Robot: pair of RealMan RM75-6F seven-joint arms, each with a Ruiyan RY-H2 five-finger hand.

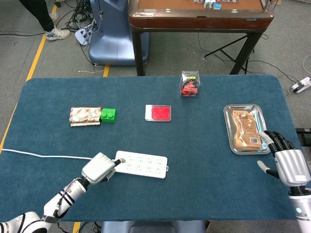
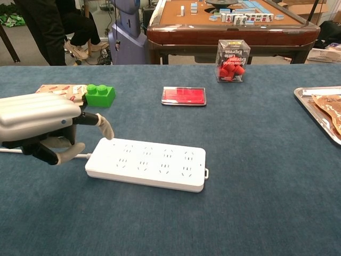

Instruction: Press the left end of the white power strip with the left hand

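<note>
The white power strip lies flat near the table's front, its cable running off to the left. In the chest view the power strip shows several socket rows. My left hand sits just left of it, with one finger stretched out and its tip above the strip's left end. In the chest view the left hand hovers low at the left, the outstretched fingertip right at the strip's left edge and the thumb apart below. My right hand rests at the table's right edge, fingers spread, holding nothing.
A green brick and a wrapped packet lie at the left rear. A flat red box and a clear box of red pieces stand mid-table. A metal tray with a snack packet sits right.
</note>
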